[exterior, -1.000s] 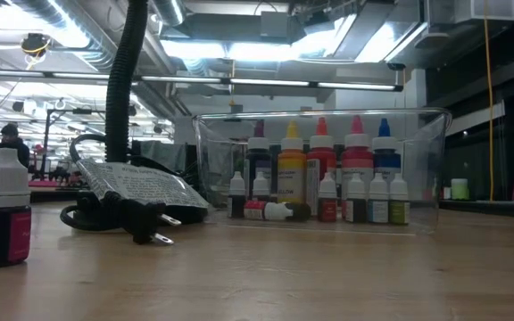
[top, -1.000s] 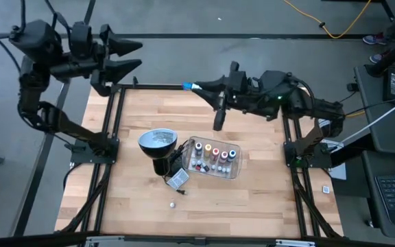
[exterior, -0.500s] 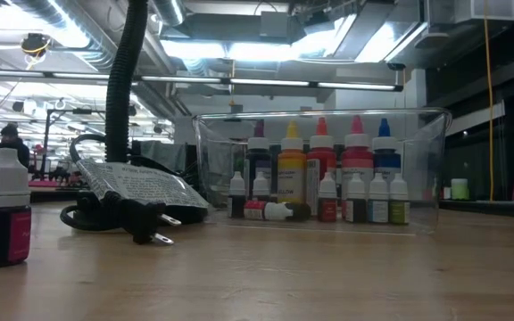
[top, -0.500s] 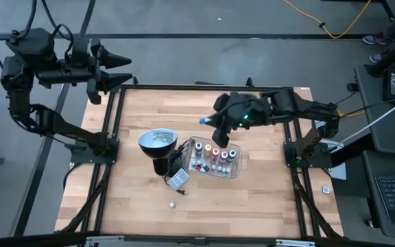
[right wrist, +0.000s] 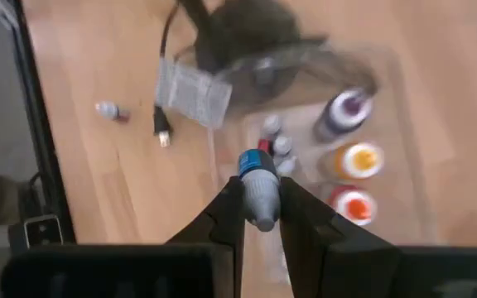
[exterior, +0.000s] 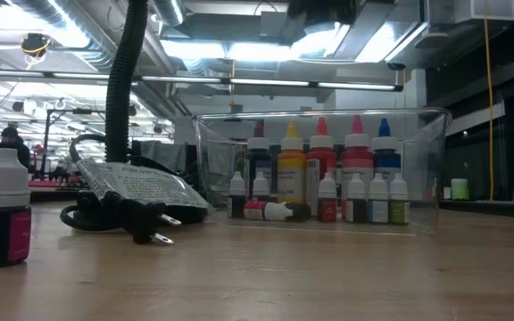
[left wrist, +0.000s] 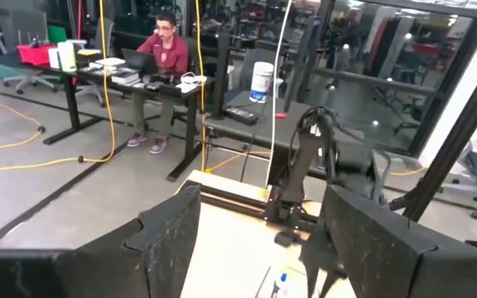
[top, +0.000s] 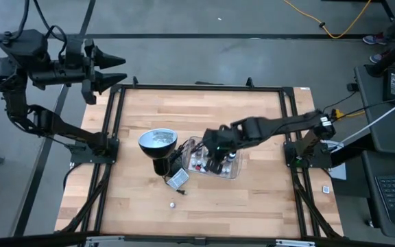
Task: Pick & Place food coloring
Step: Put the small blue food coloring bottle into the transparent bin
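Right gripper (right wrist: 261, 217): jaws clenched on a small white-capped bottle (right wrist: 259, 189), gripped by its cap, blue-labelled body sticking out past the fingertips. The bottle's long axis runs along the fingers, pointing down toward the clear tray (top: 236, 171). Left gripper (top: 112, 69): jaws spread, nothing between them, parked off the far left corner of the table (top: 266, 199), well apart from everything.

Key relation: in the high view the right gripper (top: 214, 152) hangs directly over the tray, which sits mid-table just beside the black lamp (top: 158, 145). From the wrist camera the tray lies straight ahead of the jaws, with the purple, yellow and orange-red caps below and to one side of the held bottle. The drop looks like a straight descent into a free spot; the right arm is plainly the nearer one.

Counts, low view:
- Tall bottles (exterior: 321, 167) in the tray's back row: five (dark, yellow, red, pinkish-red, blue caps).
- Small white-capped bottles (exterior: 377, 197) in front: about six upright, one lying on its side; exact number is hard to tell.
- One loose bottle (exterior: 4, 217) standing on the table outside the tray, close to the low camera.
- One held bottle.
- One tray, one lamp with its plug (exterior: 143, 225) and a tag on the cord.
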`<state>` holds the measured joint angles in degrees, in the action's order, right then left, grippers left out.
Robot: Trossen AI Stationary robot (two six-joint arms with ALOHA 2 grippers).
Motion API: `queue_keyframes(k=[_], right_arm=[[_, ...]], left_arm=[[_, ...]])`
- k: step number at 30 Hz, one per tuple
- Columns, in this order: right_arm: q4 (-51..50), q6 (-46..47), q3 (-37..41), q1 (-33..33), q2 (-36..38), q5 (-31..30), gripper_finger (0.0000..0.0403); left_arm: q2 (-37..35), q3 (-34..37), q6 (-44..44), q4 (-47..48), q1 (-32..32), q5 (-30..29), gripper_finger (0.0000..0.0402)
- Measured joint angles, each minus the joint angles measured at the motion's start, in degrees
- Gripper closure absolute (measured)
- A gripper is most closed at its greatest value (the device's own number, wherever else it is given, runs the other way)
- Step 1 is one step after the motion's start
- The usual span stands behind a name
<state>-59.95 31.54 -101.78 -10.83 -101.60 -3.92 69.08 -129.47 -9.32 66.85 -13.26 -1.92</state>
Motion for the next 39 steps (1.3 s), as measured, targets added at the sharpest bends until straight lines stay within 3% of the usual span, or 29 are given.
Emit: queue_keyframes(k=[7, 14, 26, 39], right_arm=[[8.93, 0.98, 11.3, 0.05, -0.04, 3.61, 0.0344], [13.79, -0.25, 17.84, 0.77, -0.2, 5.19, 0.0344], [14.56, -4.76, 18.7, 2.8, -7.36, 8.11, 0.0344], [14.18, -9.34, 18.42, 2.8, -12.33, 6.5, 0.0345]], left_arm=[[0.26, 0.0, -0.02, 0.7, 0.0, -0.01, 0.0147], [0.4, 0.02, -0.02, 0.7, 0.02, -0.17, 0.0148], [0.52, 0.02, -0.61, 0.72, 0.0, -0.21, 0.0147], [0.55, 0.02, -0.57, 1.29, 0.02, -0.15, 0.0147]])
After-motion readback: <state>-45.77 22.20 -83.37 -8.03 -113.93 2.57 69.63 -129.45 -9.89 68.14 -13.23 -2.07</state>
